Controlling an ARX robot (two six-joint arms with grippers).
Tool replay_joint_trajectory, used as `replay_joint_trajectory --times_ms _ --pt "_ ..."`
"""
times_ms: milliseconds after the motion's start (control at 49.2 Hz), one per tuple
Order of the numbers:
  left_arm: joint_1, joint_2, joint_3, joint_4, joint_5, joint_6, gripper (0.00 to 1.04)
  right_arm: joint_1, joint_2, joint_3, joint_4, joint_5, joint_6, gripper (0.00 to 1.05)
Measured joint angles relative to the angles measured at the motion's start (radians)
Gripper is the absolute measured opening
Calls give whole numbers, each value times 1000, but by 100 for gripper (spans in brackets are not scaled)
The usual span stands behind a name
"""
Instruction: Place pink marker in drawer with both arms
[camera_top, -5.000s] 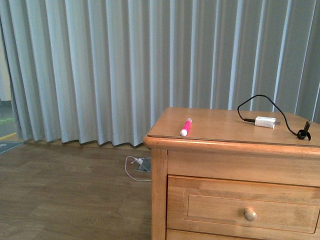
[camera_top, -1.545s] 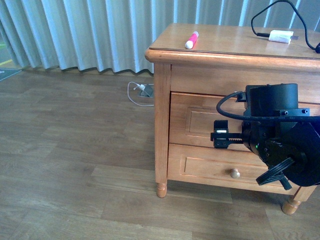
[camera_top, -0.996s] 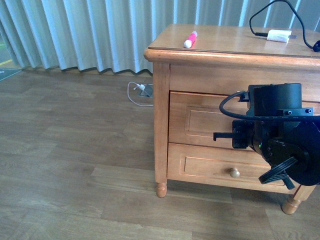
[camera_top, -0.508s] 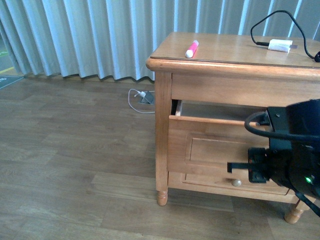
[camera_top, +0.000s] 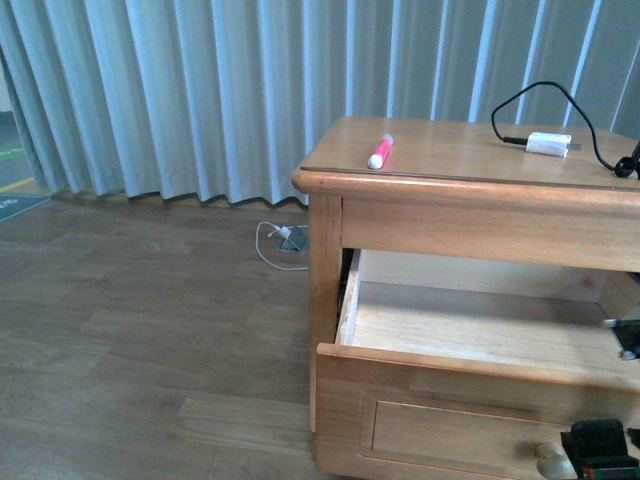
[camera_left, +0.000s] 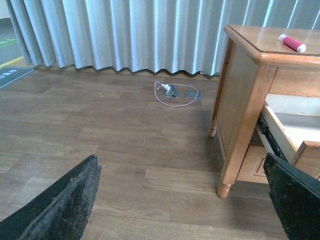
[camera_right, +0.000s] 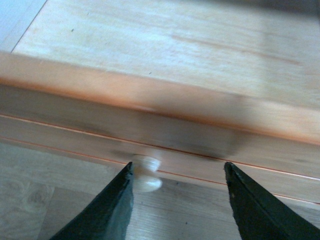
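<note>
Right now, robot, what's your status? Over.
Left hand open, empty. Right hand open at the knob. Drawer out, marker on the cabinet top. Nothing seen in the way.

No legible text, labels, brands or numbers; white marks on grey floor patch (camera_left: 12, 77) too small to read
</note>
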Motion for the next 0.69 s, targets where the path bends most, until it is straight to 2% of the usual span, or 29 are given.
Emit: replay_joint_trajectory --times_ms 41,163,183,346,447,589,691 --pt "0 0 0 0 0 0 99 -6 -40 -7 -29 -6 3 68" --pt "0 0 0 0 0 0 99 -40 -313 -23 -254 -84 14 96" --pt "0 0 0 0 0 0 99 -45 -351 -23 -287 -97 17 98" --pt "0 0 0 0 0 0 99 -101 -746 -14 -649 -225 8 96" --pt "0 0 0 0 0 0 99 -124 -920 -6 -801 -265 -2 96" --pt "0 0 0 0 0 0 99 -171 -1124 -13 -958 -312 6 96" --pt "0 0 0 0 0 0 99 -213 -1232 -42 -970 -354 10 96"
